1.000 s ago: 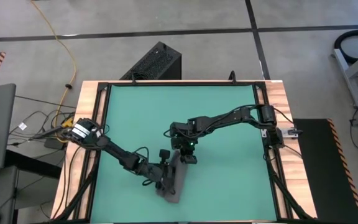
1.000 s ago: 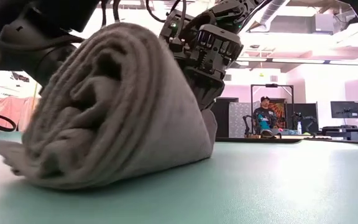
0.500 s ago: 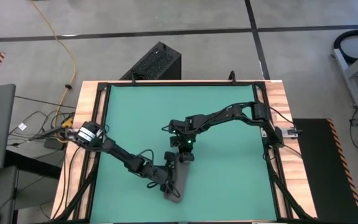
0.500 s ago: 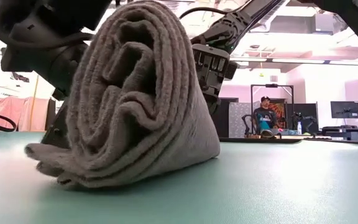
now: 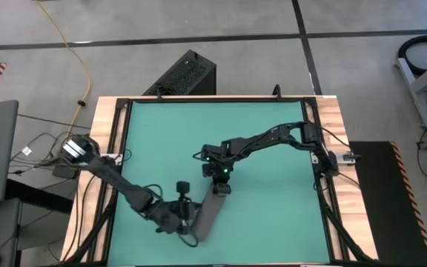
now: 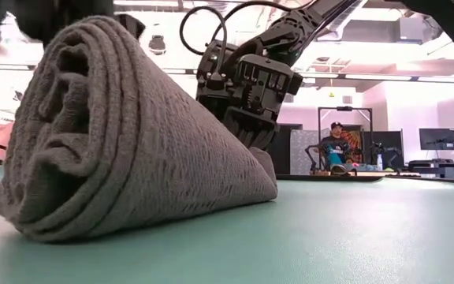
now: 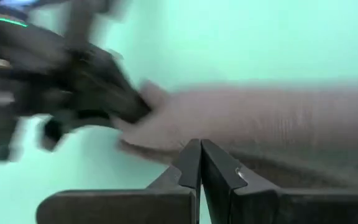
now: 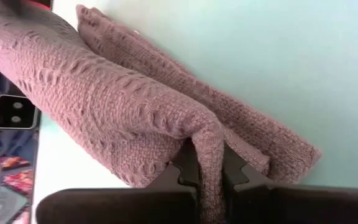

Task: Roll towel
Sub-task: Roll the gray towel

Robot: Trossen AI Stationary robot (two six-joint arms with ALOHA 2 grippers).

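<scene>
The towel (image 5: 207,211), dark grey and rolled into a long bundle, lies on the green mat (image 5: 273,148) near the table's front edge. In the low view its coiled near end (image 6: 69,134) is thick and it tapers toward the far end. My right gripper (image 5: 219,189) is shut on that far end. My left gripper (image 5: 190,222) is shut and hangs beside the near end, on its left side. In the left wrist view its tips (image 7: 199,149) stand just in front of the towel (image 7: 260,118). My right gripper pinches a raised fold of cloth (image 8: 207,146) at the towel's far end between its two fingers. It comes slanting down from the far side. The far end (image 6: 262,170) lies on the mat below the fingers. My left gripper is shut beside the roll's near end; whether it touches the cloth I cannot tell.
A black frame (image 5: 332,178) runs around the mat. A black box (image 5: 187,74) stands on the floor beyond the far edge. A person (image 6: 337,150) sits in the room far behind the table. Bare mat lies to the right of the towel.
My left gripper has drawn back from the roll toward the table's left edge and risen. The towel's near end has swung toward the left edge while its far end stayed under my right gripper. My right gripper sank a little, then kept still.
</scene>
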